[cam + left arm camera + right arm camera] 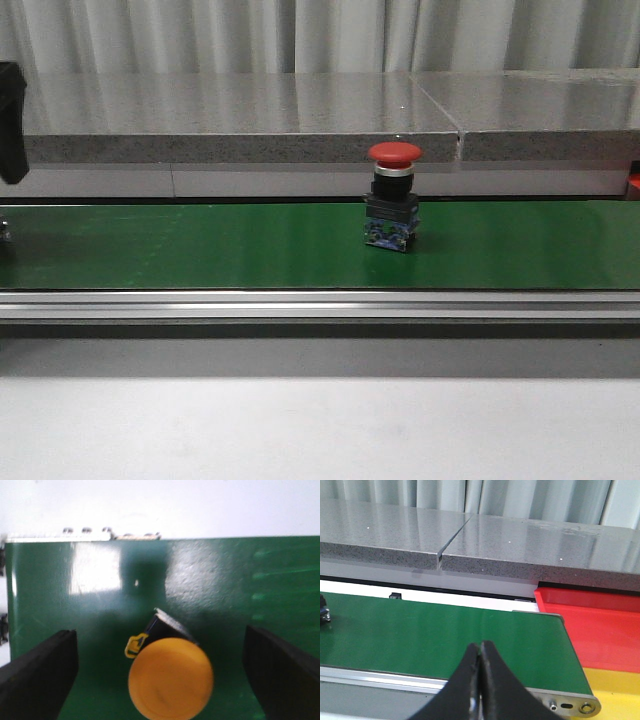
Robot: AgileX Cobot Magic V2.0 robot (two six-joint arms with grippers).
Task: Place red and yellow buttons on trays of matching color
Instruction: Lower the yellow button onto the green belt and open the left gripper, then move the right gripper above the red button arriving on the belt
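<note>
A red mushroom button (393,195) on a black base stands upright on the green conveyor belt (200,250), right of the middle. A yellow button (170,678) stands on the belt in the left wrist view, seen from above. My left gripper (160,677) is open, with one black finger (37,672) on each side of the yellow button and clear gaps between. My right gripper (481,647) is shut and empty above the belt's near edge, close to its right end. The red tray (600,625) and the yellow tray (620,690) lie just past that end.
A grey stone ledge (300,120) runs behind the belt. An aluminium rail (320,305) borders the belt's front, with a pale tabletop (320,420) before it. A black part of my left arm (10,120) shows at the far left edge.
</note>
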